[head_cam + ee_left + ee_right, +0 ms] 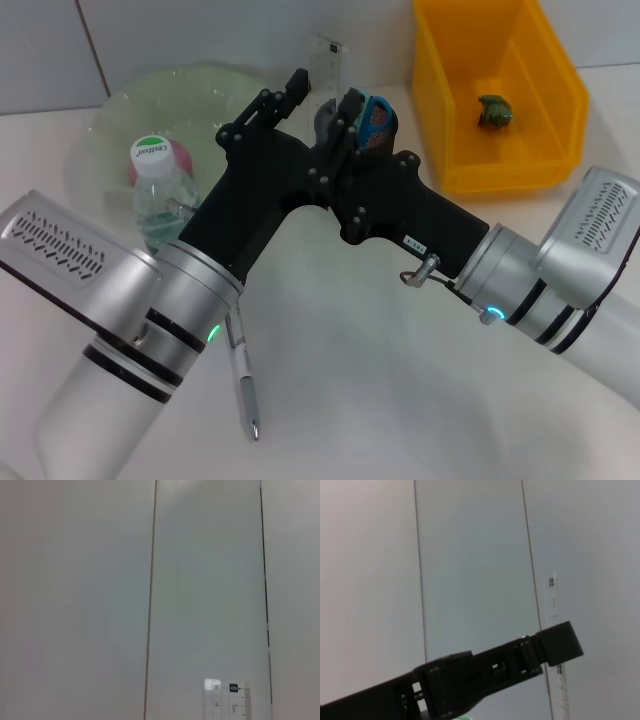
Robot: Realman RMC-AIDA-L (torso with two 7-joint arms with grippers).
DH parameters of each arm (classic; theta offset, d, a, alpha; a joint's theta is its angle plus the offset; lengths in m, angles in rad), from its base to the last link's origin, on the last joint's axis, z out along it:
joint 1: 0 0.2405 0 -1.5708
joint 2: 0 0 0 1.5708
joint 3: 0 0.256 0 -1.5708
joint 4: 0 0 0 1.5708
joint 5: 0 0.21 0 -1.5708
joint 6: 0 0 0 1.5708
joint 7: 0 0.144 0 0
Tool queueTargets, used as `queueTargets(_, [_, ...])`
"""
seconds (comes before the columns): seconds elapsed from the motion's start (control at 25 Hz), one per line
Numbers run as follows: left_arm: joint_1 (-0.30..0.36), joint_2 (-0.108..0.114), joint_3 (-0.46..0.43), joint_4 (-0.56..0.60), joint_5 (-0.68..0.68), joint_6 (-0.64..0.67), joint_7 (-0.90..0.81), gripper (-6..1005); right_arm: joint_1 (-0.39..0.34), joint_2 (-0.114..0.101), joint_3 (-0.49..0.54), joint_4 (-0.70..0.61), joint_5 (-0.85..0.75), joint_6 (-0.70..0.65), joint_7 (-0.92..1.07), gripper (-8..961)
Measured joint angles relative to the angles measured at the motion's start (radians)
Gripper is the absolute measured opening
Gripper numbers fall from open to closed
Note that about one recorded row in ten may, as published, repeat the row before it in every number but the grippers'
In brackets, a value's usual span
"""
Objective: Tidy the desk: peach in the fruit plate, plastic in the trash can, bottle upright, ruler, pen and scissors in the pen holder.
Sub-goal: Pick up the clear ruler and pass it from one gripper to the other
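Both arms crossed over mid-desk. The left gripper (285, 92) and right gripper (352, 110) met at one mesh pen holder (378, 118) and one clear ruler (326, 62); whether their fingers gripped anything could not be told. One bottle (160, 190) stood upright at left, one pen (243, 380) lay near, and one yellow bin (545, 100) sat far right.

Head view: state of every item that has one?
Clear plastic bottle, green cap: upright.
Silver pen: lying on desk.
Clear ruler: upright.
Crumpled green plastic: inside yellow bin.
Pink peach: on green plate, mostly hidden.
Mesh pen holder: upright, partly hidden.
Left gripper: whether gripping anything, can't be told.
Right gripper: whether gripping anything, can't be told.
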Motion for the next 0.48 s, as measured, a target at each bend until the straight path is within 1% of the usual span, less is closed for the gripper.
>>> queueTargets(0.16, [-0.011,0.000,0.001,-0.011,0.000,-0.001,-0.019,477,0.000,0.000,0.000,0.000,0.000,-0.001,0.000,5])
queueTargets(0.36, [-0.016,0.000,0.001,-0.016,0.000,0.000,-0.029,703,-0.010,0.000,0.012,-0.009,0.007,-0.003,0.001,4])
queueTargets(0.4, [-0.012,0.000,0.002,-0.017,0.000,0.005,-0.034,712,-0.017,0.000,0.040,-0.028,0.008,-0.007,0.001,4])
queueTargets(0.48, [-0.004,0.000,0.002,-0.017,0.000,0.011,-0.038,731,-0.021,-0.001,0.057,-0.041,0.008,-0.011,0.001,4])
